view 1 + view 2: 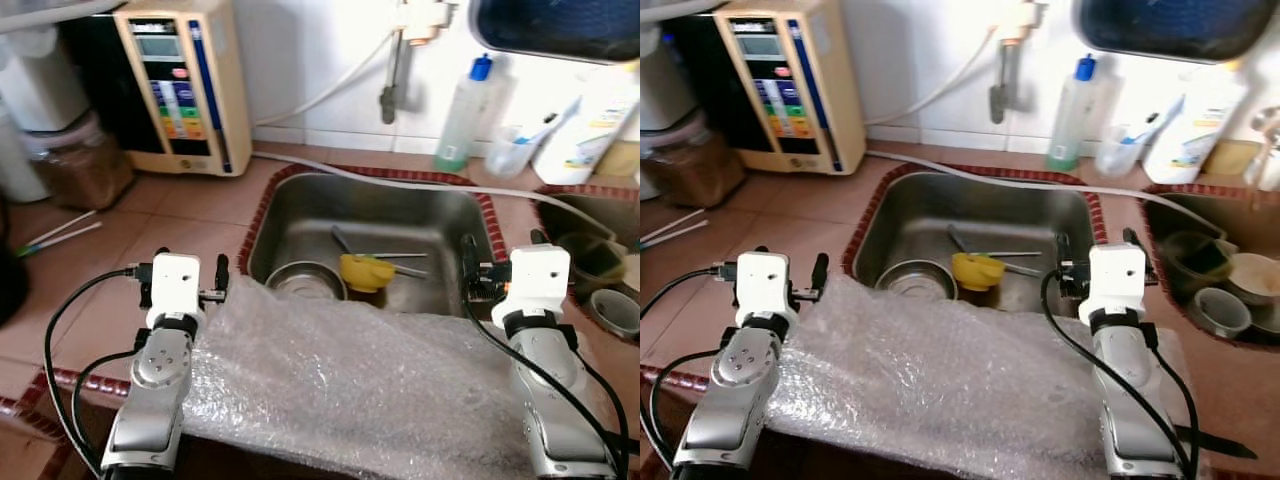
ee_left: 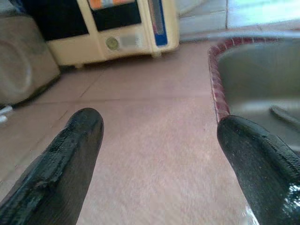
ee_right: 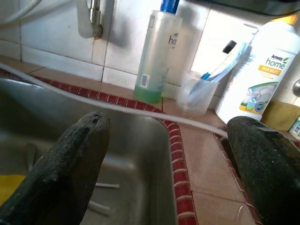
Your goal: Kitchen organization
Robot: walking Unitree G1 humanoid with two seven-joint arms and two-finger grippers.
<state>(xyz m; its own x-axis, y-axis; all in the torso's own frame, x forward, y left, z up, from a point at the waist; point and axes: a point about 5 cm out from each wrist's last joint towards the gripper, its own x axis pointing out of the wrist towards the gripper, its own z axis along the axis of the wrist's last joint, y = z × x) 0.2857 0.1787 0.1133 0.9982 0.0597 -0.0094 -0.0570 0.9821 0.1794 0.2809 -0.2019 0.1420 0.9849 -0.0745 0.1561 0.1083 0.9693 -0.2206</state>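
A bubble wrap sheet (image 1: 340, 385) lies across the lower centre of the frame, draped over the front rim of the steel sink (image 1: 300, 215). In the basin at mid-frame sit a round steel bowl (image 1: 305, 281) and a yellow cup (image 1: 366, 271). The left gripper (image 1: 185, 268) hovers at the sheet's left corner with fingers spread, nothing between them. The right gripper (image 1: 503, 258) hovers at the sheet's right corner, fingers likewise spread and empty. A water ionizer (image 1: 185, 85) stands upper left; a clear soap bottle (image 1: 462, 115) upper right.
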